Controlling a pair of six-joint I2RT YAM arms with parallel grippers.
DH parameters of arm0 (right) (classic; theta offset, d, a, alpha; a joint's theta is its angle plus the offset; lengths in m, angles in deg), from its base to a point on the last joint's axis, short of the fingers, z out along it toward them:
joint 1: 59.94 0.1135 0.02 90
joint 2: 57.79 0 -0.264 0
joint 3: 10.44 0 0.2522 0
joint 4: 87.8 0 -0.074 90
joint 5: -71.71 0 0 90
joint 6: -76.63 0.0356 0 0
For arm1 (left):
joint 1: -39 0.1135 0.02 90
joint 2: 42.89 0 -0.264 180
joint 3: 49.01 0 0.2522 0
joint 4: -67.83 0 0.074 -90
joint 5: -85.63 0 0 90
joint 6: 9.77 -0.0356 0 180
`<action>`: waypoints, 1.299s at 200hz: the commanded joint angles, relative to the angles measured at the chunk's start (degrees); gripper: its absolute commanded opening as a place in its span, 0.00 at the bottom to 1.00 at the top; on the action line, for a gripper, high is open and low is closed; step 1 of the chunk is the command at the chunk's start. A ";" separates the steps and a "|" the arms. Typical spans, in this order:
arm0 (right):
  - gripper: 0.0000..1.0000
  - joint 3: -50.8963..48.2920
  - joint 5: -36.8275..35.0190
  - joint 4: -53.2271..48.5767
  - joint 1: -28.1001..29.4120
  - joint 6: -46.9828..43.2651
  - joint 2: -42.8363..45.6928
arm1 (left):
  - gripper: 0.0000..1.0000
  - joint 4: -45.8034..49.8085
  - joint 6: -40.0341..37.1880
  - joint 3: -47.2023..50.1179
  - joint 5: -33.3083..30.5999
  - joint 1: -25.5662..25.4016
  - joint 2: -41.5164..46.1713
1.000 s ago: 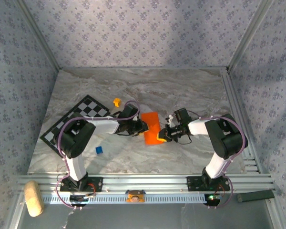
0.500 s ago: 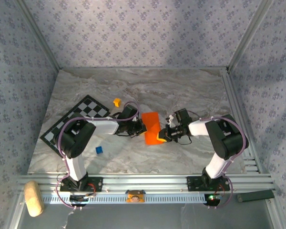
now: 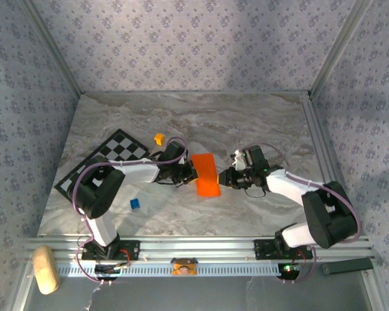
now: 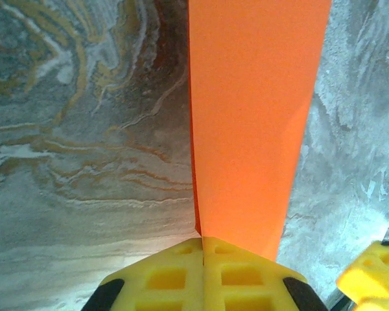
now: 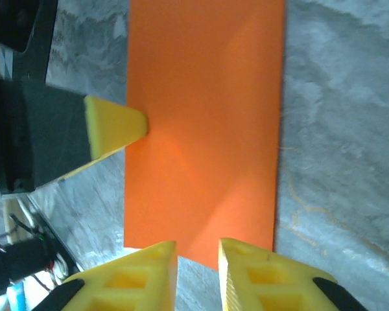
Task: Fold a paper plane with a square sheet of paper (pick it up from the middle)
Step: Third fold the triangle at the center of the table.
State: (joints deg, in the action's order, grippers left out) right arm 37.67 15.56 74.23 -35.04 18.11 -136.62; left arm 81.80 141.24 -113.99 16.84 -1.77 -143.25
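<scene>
Your orange paper (image 3: 206, 173) is a long, narrow rectangle on the marble table (image 3: 246, 123), lying to the right of the checkered board (image 3: 117, 148) and well apart from it. One short end points away from the arms' bases and the other toward them. From above you cannot tell whether any part of it is lifted off the table.

Your left gripper (image 3: 190, 172) sits between the board and the paper, at the long edge that faces the board. In its wrist view its 2 yellow fingers (image 4: 175, 278) are pressed together with that edge of the paper caught between them.

Your right gripper (image 3: 225, 177) is on the far side of the paper from the board, at the opposite long edge. In its wrist view its 2 fingers (image 5: 142, 278) stand a little apart, with the paper's edge lying at the gap and nothing clamped.

A small yellow cube (image 3: 159, 138) sits just beyond the board's right corner. A small blue cube (image 3: 135, 203) lies on the near side of the board, close to it.
</scene>
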 commanded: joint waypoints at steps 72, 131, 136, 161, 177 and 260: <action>0.51 -5.85 -36.61 9.54 29.43 -31.29 10.54 | 0.03 3.15 2.49 -1.75 1.38 0.93 2.70; 0.59 -5.33 -46.70 15.18 36.08 -36.57 4.63 | 0.03 3.13 2.47 -1.45 1.29 1.04 2.95; 0.59 -5.18 -47.20 15.62 36.61 -37.05 3.84 | 0.03 3.05 2.54 -1.51 1.31 1.00 2.88; 0.58 -4.02 -50.73 17.31 38.65 -37.42 -0.09 | 0.03 2.98 2.65 -1.60 1.42 1.05 2.79; 0.58 -2.54 -54.06 17.75 39.63 -36.21 -2.28 | 0.03 3.00 2.57 -1.67 1.29 1.03 2.89; 0.30 -2.94 -59.88 19.06 41.56 -34.12 -6.43 | 0.03 3.23 2.36 -1.76 1.31 1.01 2.77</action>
State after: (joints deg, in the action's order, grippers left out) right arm 34.50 -41.71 92.68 6.10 -17.12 -143.72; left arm 83.57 143.34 -114.26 17.30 -1.07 -141.94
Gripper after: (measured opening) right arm 0.329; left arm 0.044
